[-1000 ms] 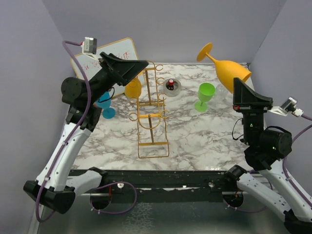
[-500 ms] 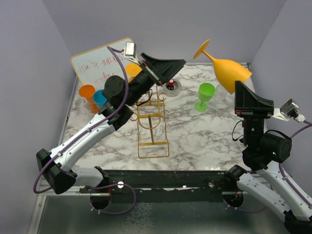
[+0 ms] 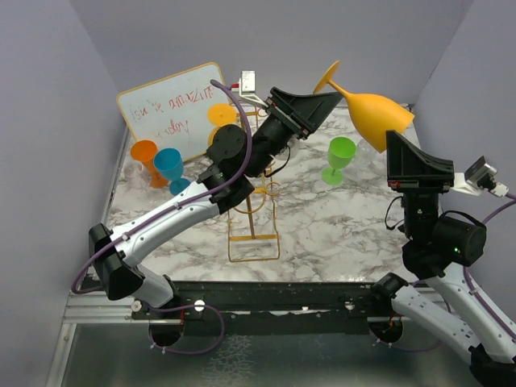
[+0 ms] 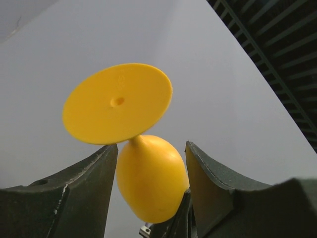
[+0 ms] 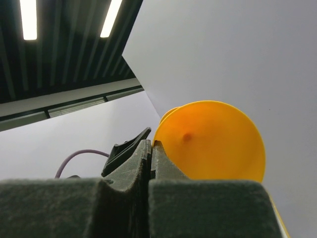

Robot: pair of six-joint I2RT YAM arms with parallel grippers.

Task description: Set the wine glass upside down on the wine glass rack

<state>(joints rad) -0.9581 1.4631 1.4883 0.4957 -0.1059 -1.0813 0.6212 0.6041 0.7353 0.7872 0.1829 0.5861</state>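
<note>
right claw (image 5: pixel 150 148) pinched shut on the wine glass (image 3: pixel 377 114), left claw (image 4: pixel 151 148) open about its stem.

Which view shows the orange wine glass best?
Top external: the whole wine glass shows, tilted in the air, bowl rim at the right gripper, foot beside the left gripper. Left wrist shows its foot and bowl between open fingers; right wrist shows only a round orange part behind shut fingers.

Wine glass (image 3: pixel 375 113) right of rack (image 3: pixel 253 235)
</note>
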